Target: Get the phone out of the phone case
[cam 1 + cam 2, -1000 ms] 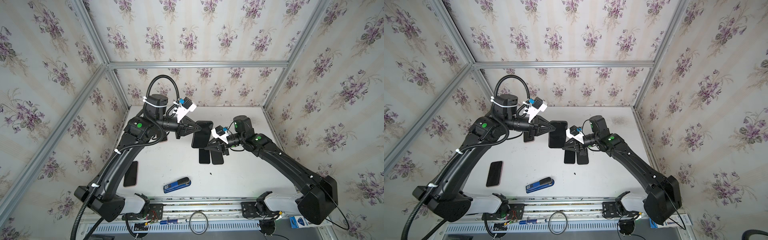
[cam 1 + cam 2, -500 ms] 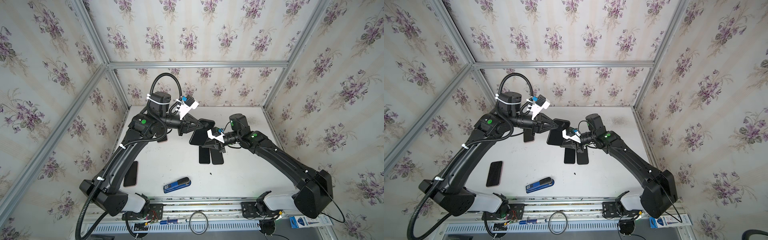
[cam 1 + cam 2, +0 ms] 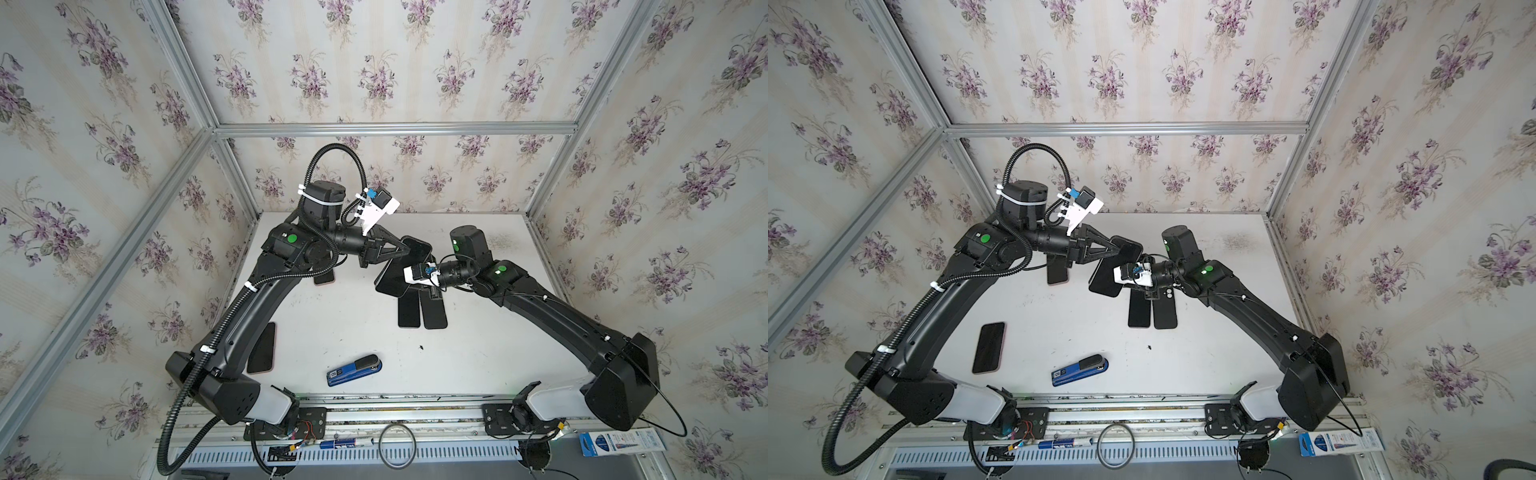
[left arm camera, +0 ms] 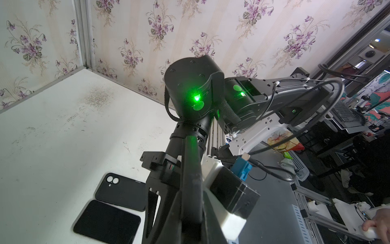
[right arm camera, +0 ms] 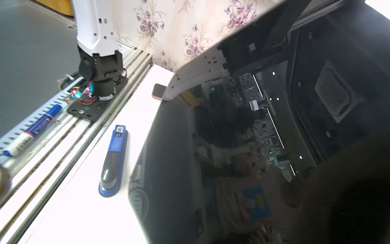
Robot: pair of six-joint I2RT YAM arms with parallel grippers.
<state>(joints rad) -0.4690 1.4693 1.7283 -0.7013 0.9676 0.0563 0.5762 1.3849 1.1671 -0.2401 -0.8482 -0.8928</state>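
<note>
Phone (image 3: pixel 390 281) held off the white scuffed table (image 3: pixel 332 316), centre frame; left gripper (image 3: pixel 409 250) clamped on its upper end. Right gripper (image 3: pixel 407 277) close beside it, jaws hidden, can't tell. Blue stapler (image 3: pixel 354 370) lower centre. Floral-papered walls (image 3: pixel 374 62), aluminium framing (image 3: pixel 395 128).

left claw (image 3: pixel 409 250): pinched shut on the upper end of the phone (image 3: pixel 388 283), which hangs tilted above the tabletop (image 3: pixel 353 324)
right claw (image 3: pixel 405 280): at the phone's lower part, facing the left claw; jaws hidden under its white camera mount (image 3: pixel 417 275)
two dark slabs (image 3: pixel 409 312): flat, side by side, just beneath the right claw
blue stapler (image 3: pixel 354 370): well apart from both claws, toward the arm bases
</note>
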